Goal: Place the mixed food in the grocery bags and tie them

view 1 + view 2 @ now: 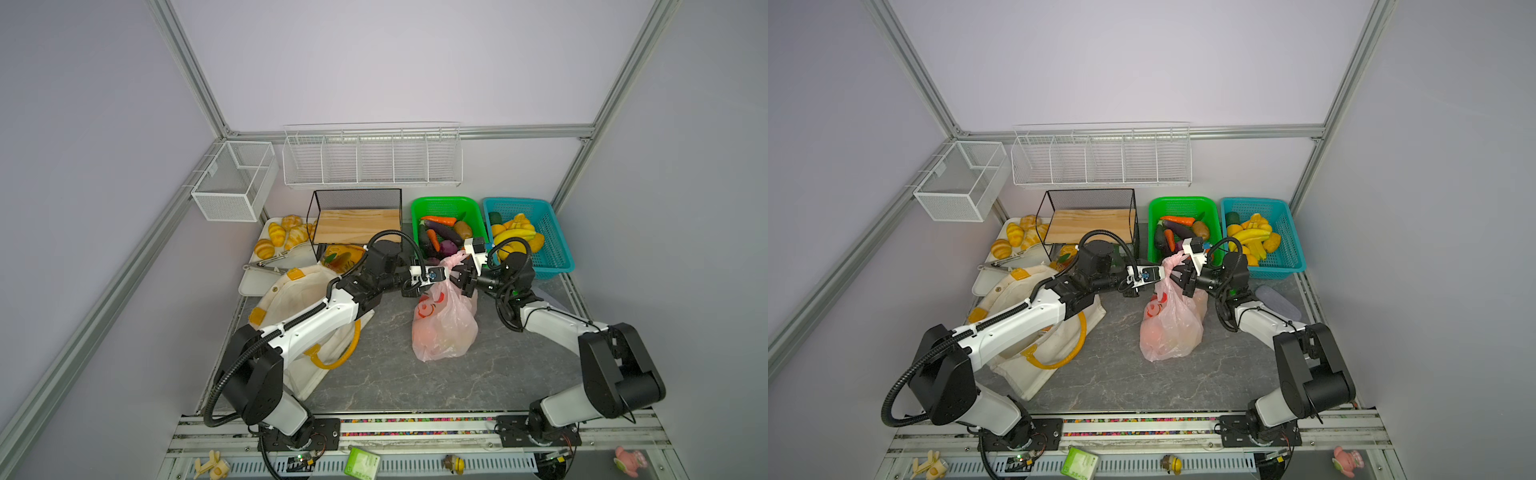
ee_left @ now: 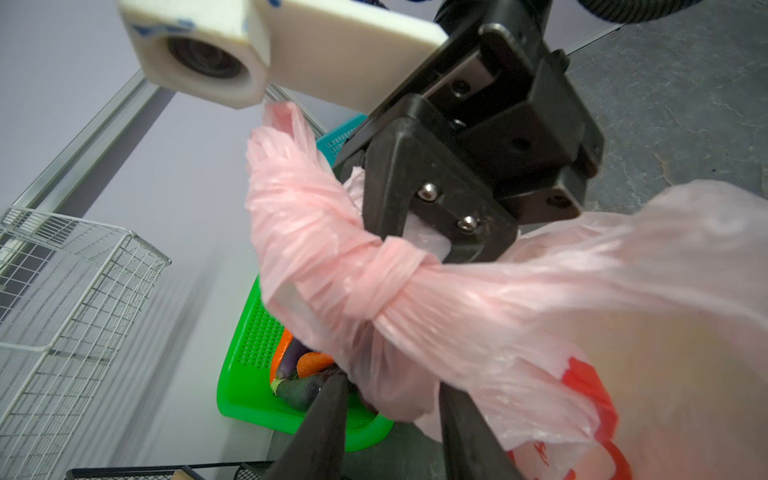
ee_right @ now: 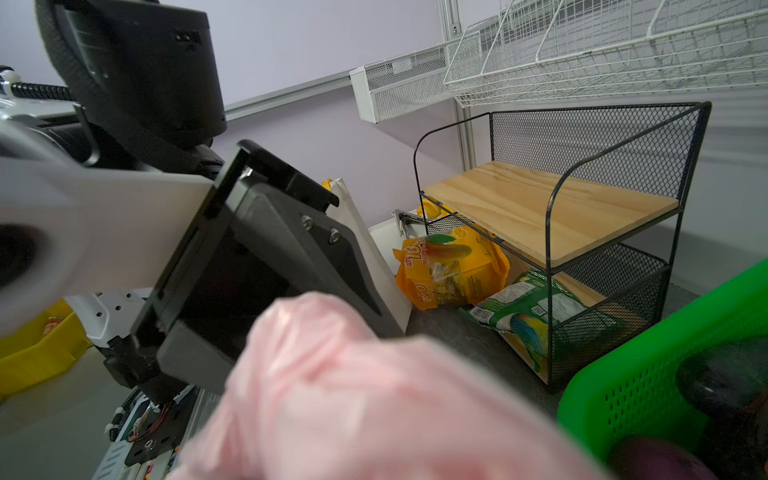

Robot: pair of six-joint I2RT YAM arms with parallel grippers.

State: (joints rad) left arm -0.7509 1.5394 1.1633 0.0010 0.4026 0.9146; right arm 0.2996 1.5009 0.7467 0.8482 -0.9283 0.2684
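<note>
Far left: tote (image 1: 291,295) slumped flat on table (image 1: 415,382), left arm passing over it. Centre: pink bag (image 1: 444,328) stands on table, in front of green basket (image 1: 449,203); we see orange-tinted lumps (image 1: 432,334) through film. Neck twisted into knot (image 2: 390,282). From left, left gripper (image 2: 392,382) at neck, fingers part-spread either side of plastic fold; we cannot tell if they pinch it. From right, right gripper (image 2: 434,245) clamped tight on handle strip beside knot. Far right: blue basket (image 1: 552,245).

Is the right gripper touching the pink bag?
Touching. The left wrist view shows the right gripper pinching a fold of the pink bag beside its knot.
</note>
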